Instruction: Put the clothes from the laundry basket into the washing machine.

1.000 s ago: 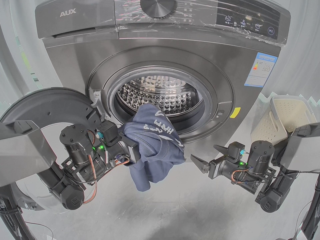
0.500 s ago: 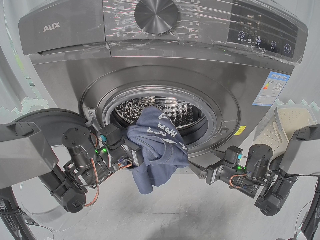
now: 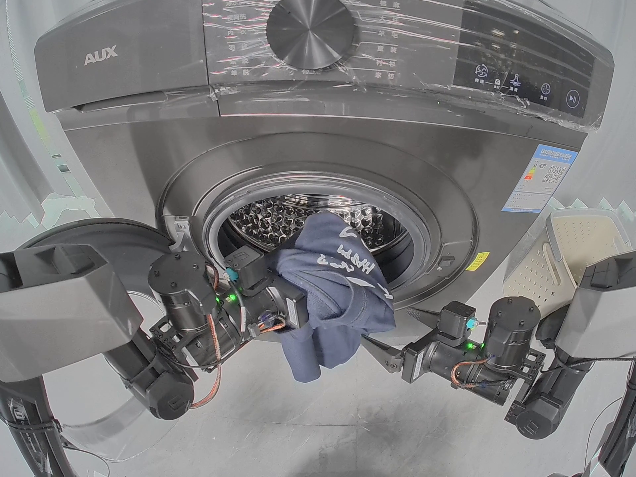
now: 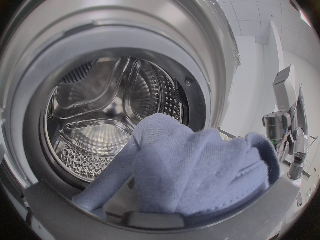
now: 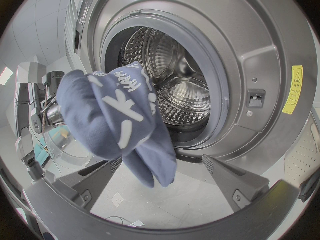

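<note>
On my head feed the washing machine (image 3: 318, 140) stands square ahead with its round door (image 3: 99, 240) swung wide, out at about 8 o'clock from the opening. The steel drum (image 3: 278, 213) shows through the mouth.

My left gripper (image 3: 306, 305) sits at 6 o'clock of the opening, just in front of the lower rim. Its jaws are buried in a navy garment (image 3: 338, 279) with white lettering and pinch a bunched handful of it. The top fold of the cloth rises across the lower part of the mouth, while a loose tail hangs down past the rim toward the floor. From the left wrist camera the garment (image 4: 200, 170) piles over the jaws with the drum (image 4: 100, 117) right behind it; I cannot tell whether the cloth touches the door seal.

My right gripper (image 3: 391, 329) hangs at roughly 5 o'clock of the opening, low and just beside the hanging tail, its jaws spread wide and holding nothing. Its wrist camera shows the garment (image 5: 113, 110) in front of the drum (image 5: 180, 94).

The cream laundry basket (image 3: 576, 240) stands at 3 o'clock, beside the machine.
</note>
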